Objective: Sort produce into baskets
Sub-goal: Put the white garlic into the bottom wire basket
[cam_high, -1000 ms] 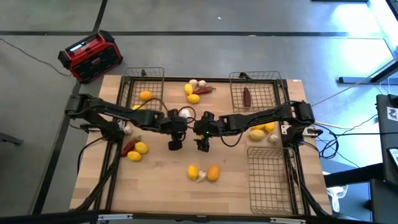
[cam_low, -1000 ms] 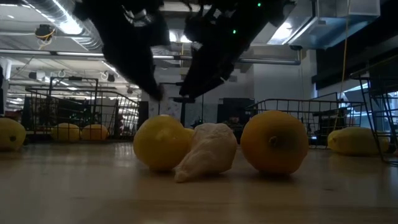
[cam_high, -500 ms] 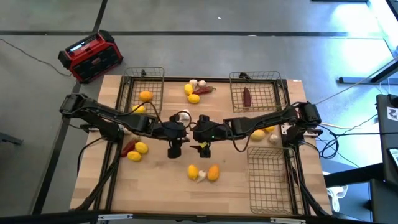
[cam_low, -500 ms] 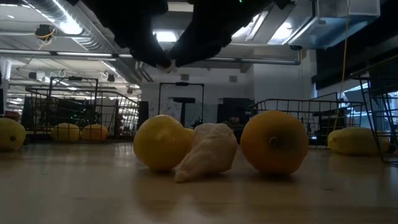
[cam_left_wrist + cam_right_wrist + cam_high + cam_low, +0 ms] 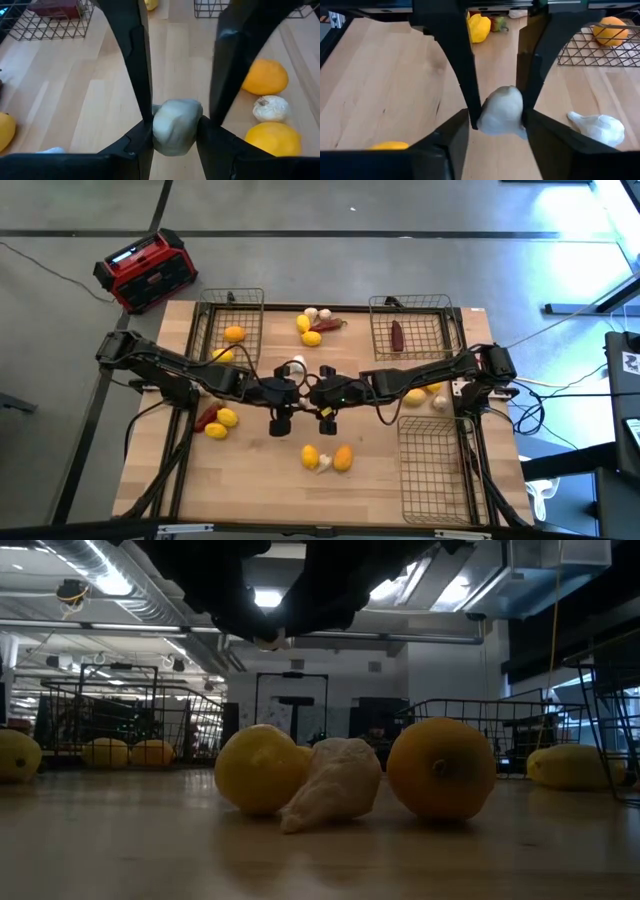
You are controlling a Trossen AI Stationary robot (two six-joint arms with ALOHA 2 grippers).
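Observation:
Both grippers hang side by side over the middle of the table. My left gripper (image 5: 281,420) is shut on a white garlic bulb (image 5: 175,126). My right gripper (image 5: 326,418) is shut on the same white garlic bulb (image 5: 502,112). Just nearer lie a yellow lemon (image 5: 310,455), a garlic bulb (image 5: 323,465) and an orange fruit (image 5: 343,457), all resting on the wood. One more garlic bulb (image 5: 296,366) lies behind the grippers. Wire baskets stand at the far left (image 5: 212,330), far right (image 5: 430,330) and near right (image 5: 435,480). My left gripper pinches the bulb's two opposite sides (image 5: 159,125) between its two fingers, which slant down from the table's left. The bulb is lifted clear of the table. My right gripper pinches the same bulb by two opposite sides (image 5: 487,119) between the two fingers, which slant down from the table's right.
An orange fruit (image 5: 233,334) lies in the far left basket, a dark red piece (image 5: 397,335) in the far right one. More produce sits at the far middle (image 5: 312,328), left (image 5: 220,420) and right (image 5: 420,390). A red-and-black box (image 5: 145,270) stands off the table.
Both grippers have risen from the table and shifted a little toward its near edge, then kept still. In the low view their tips have gone from hanging just above the near fruits to high in the picture.

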